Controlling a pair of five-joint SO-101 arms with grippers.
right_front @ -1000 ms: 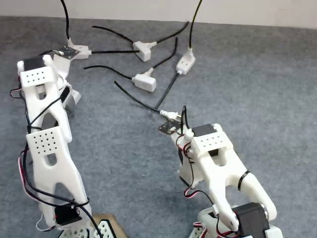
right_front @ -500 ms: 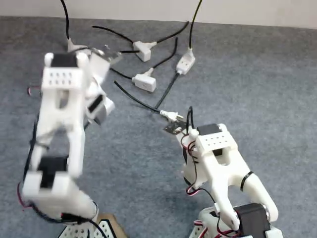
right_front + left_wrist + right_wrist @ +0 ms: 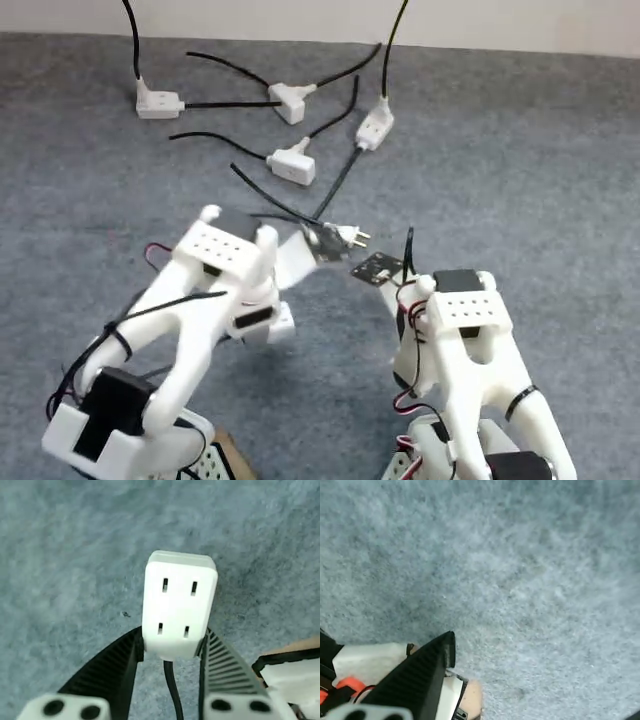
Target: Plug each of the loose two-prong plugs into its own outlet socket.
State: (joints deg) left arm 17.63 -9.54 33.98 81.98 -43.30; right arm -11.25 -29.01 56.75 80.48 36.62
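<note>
My left gripper [image 3: 172,641] is clenched on an outlet socket [image 3: 179,605], cord trailing between the jaws. Its slot face is turned toward my wrist camera, which I judge leaves it open for a plug. The socket sits just beside the loose plug [image 3: 343,236], at its eight o'clock. My right gripper [image 3: 545,675], spread and empty, hangs at the plug's four o'clock, probably placed to fetch it.

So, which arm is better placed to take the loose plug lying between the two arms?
Probably the right. The right claw is open over the carpet, holding nothing, and it is close to the plug. The left claw is shut on a white socket block.
</note>
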